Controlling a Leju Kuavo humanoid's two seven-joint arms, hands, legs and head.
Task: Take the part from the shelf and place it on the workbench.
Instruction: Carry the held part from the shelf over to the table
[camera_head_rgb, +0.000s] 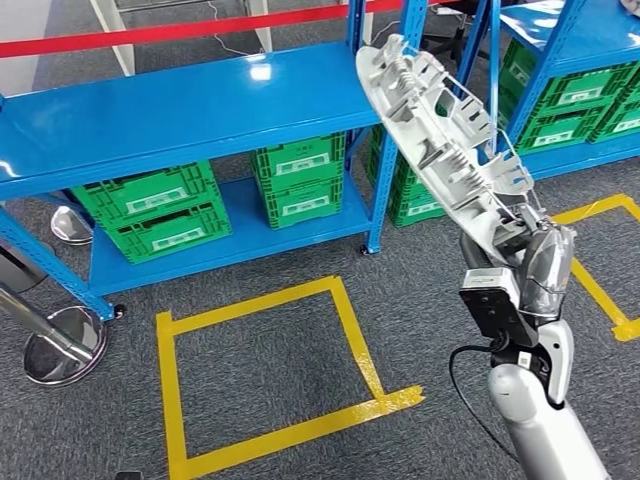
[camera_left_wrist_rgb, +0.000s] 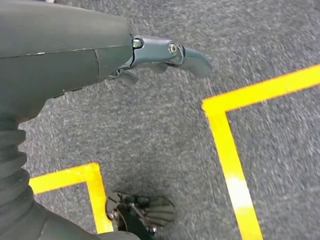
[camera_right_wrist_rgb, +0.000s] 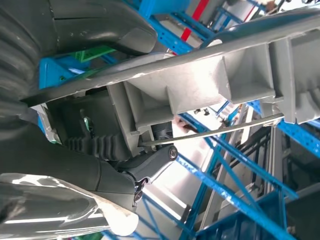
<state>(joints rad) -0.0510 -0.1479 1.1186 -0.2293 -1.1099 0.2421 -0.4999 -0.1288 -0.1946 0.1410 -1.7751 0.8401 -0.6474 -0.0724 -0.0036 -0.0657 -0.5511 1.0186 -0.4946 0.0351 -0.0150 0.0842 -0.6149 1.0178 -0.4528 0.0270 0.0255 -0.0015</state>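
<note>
Right hand (camera_head_rgb: 528, 262) grips the grey ribbed plastic part (camera_head_rgb: 441, 130) by its lower end, raised clear in front of the blue shelf (camera_head_rgb: 189, 110). Left hand (camera_left_wrist_rgb: 166, 52) hangs empty, fingers extended. Judged the carry step; next calls for turning toward the workbench.

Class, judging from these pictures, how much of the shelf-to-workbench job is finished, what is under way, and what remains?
Done: the grey part is off the blue shelf. In hand: the right robot hand grips its lower end, holding it tilted above the floor; the left robot hand holds nothing. Left: no workbench is in sight, so carrying and placing remain.
</note>
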